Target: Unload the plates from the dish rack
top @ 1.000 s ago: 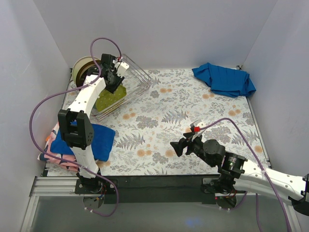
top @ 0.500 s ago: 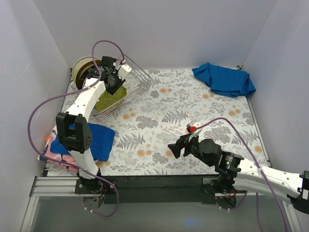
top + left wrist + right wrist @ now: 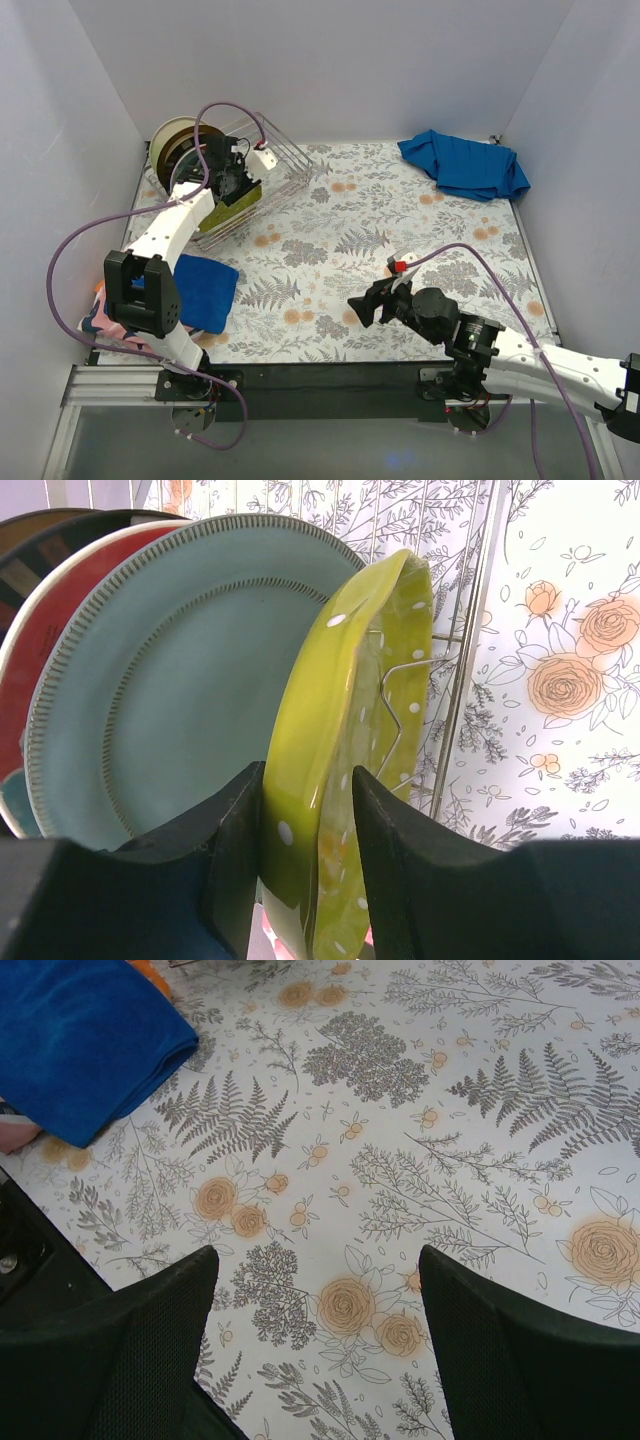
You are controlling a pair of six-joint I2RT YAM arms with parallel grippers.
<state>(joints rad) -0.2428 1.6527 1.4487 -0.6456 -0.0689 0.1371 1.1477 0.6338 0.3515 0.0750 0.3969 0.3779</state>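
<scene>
- The right gripper (image 3: 365,305) hangs over the near part of the table (image 3: 400,200), a bit right of the middle. Its two fingers are spread wide and hold nothing.
- A folded blue cloth (image 3: 205,290) lies by the near left corner of the table.
- The dish rack (image 3: 285,165) sits at the far left corner of the table. The plates stand on edge inside it.
- The left gripper (image 3: 308,775) is at the rack. Its fingers are pinched on the top rim of the lime-green plate (image 3: 345,740), one finger on each side.
- The lime-green plate leans on a wire of the rack.
- Just behind it stands the grey-teal plate (image 3: 170,700), then a red plate (image 3: 40,640).
- Another blue cloth (image 3: 465,165) lies bunched in the far right corner of the table.
</scene>
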